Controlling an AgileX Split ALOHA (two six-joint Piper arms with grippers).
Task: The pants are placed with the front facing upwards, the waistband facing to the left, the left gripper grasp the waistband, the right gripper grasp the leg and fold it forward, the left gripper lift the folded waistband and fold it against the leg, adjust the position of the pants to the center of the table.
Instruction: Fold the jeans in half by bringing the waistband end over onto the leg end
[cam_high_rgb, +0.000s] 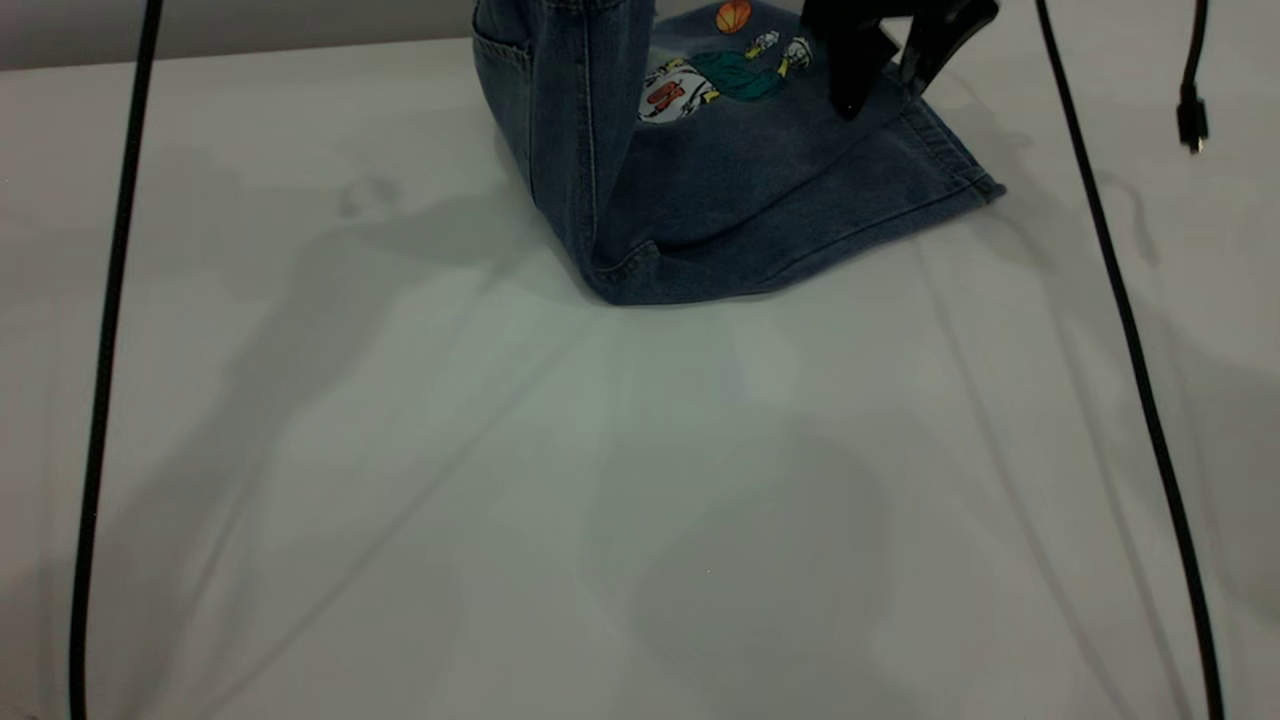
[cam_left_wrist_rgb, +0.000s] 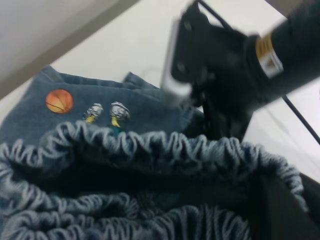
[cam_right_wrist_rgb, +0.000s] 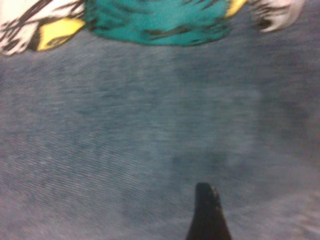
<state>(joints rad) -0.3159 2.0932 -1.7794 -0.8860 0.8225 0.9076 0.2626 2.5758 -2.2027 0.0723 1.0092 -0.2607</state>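
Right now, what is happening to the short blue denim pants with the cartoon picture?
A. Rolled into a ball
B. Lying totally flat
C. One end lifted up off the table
C: the waistband end of the short blue denim pants rises upright from the white table, while the printed leg lies flat.

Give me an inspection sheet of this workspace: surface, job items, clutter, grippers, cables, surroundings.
Surface: white table, shadowed, bare in front.
Job items: pants at the far edge, left part lifted upright, leg flat with cartoon print up; waistband raised, gathered.
Clutter: nothing seen.
Grippers: right gripper fingers spread, tips down on the leg; left gripper out of the exterior view, only a dark edge shows beside the waistband in its wrist view.
Cables: black cables hang at both sides.
Surroundings: grey wall strip behind.
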